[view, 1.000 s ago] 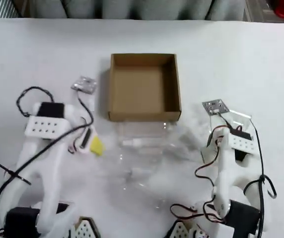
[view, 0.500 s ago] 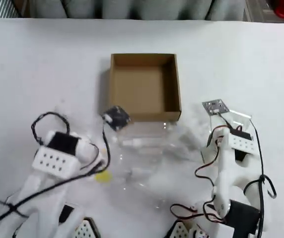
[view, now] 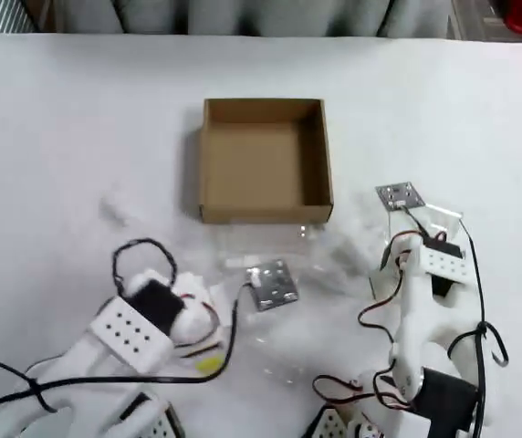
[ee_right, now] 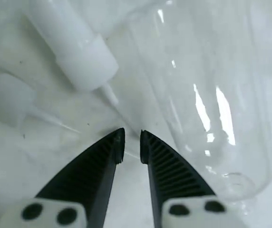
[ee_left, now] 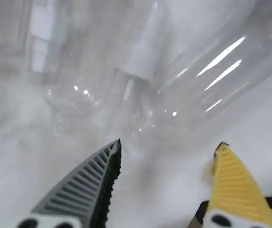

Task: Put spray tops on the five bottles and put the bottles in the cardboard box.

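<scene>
The cardboard box (view: 264, 160) stands open-topped at the table's middle, with nothing seen inside. Several clear bottles (view: 320, 251) lie on the white table just in front of it. In the left wrist view my left gripper (ee_left: 169, 144) is open, its grey and yellow fingers (ee_left: 231, 180) low over the table just short of two lying bottles (ee_left: 212, 80), with a white spray top (ee_left: 143, 52) between them. My right gripper (ee_right: 131, 134) is slightly open with nothing in it, close above the table beside a clear bottle (ee_right: 207, 95) and a white spray top (ee_right: 79, 52).
A second white spray top (ee_right: 12, 97) lies beside the first. The left arm (view: 133, 333) and its cables cover the near left of the table, and the right arm (view: 425, 274) stands at the near right. Bare table surrounds the box on its far side and left.
The left arm has swung from beside the box's left side towards the near middle of the table, over the bottles. The right arm has kept still.
</scene>
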You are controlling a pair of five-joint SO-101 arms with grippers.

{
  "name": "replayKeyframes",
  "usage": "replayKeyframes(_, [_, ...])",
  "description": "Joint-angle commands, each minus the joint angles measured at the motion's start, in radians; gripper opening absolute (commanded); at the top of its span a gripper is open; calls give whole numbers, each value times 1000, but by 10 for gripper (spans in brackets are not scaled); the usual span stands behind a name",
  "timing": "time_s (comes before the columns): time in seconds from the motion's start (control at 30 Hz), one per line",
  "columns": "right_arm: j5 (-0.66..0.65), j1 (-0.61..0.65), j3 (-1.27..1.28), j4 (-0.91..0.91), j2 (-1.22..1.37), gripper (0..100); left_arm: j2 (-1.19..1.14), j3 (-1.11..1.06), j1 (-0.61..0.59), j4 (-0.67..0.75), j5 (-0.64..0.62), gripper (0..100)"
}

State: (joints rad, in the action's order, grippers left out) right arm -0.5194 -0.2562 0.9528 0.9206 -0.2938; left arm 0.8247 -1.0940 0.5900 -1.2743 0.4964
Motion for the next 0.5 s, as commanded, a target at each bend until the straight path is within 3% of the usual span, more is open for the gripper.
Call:
replayKeyframes(0.0, [11,13,5,-12,-19,44,58,12,134,41,-63,306])
replayKeyframes(0.3, [2,12,5,-12,-21,44,156,-31,354,163,-21,315])
replayKeyframes(0.47, [2,12,3,-12,-21,44,-1,-68,317,253,48,356])
